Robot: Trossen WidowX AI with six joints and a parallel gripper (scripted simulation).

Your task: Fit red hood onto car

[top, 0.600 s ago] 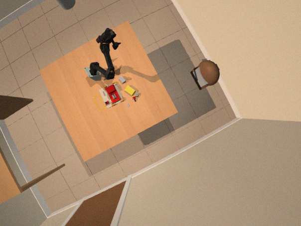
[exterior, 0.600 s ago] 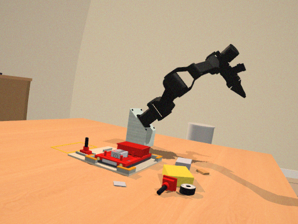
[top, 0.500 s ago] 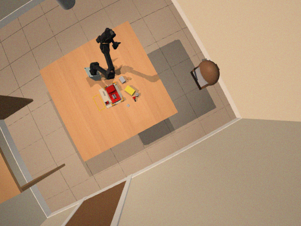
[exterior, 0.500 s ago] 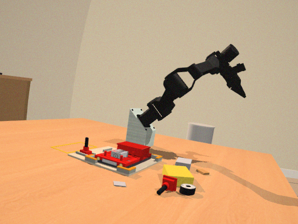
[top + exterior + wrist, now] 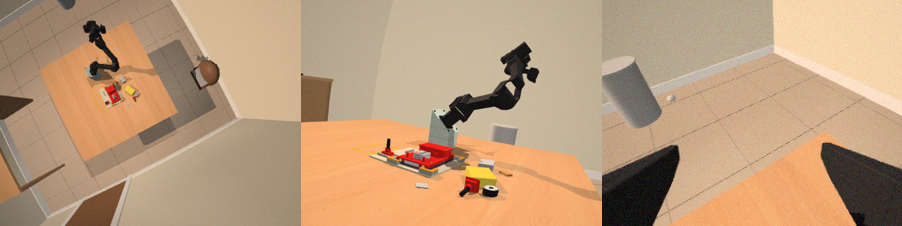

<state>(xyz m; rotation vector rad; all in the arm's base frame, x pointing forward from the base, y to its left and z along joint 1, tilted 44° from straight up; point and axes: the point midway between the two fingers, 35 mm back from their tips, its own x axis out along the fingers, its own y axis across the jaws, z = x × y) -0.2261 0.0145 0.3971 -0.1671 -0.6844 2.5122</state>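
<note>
The red chassis (image 5: pixel 116 100) (image 5: pixel 429 164) sits in the pale jig (image 5: pixel 101 92) (image 5: pixel 444 169). The grey engine block (image 5: pixel 114 96) (image 5: pixel 421 155) is on its deck. Short red pegs stand around the engine; three show in the exterior view. A red flat-topped box (image 5: pixel 110 88) (image 5: pixel 435 149) rises at the chassis's rear end. I cannot make out a separate hood shell on the table. My gripper (image 5: pixel 751 150) is open and empty, high up near the table edge and far from the jig. Its fingertips cannot be told apart in the top and exterior views.
A yellow block (image 5: pixel 130 90) (image 5: pixel 481 176), grey block (image 5: pixel 122 79) (image 5: pixel 486 164), black-and-white ring (image 5: pixel 137 94) (image 5: pixel 490 191) and red part with a black stick (image 5: pixel 472 184) lie beside the jig. A similar stick part (image 5: pixel 387 151) stands upright on the jig. A thin tile (image 5: pixel 128 105) (image 5: pixel 421 185) lies nearby.
</note>
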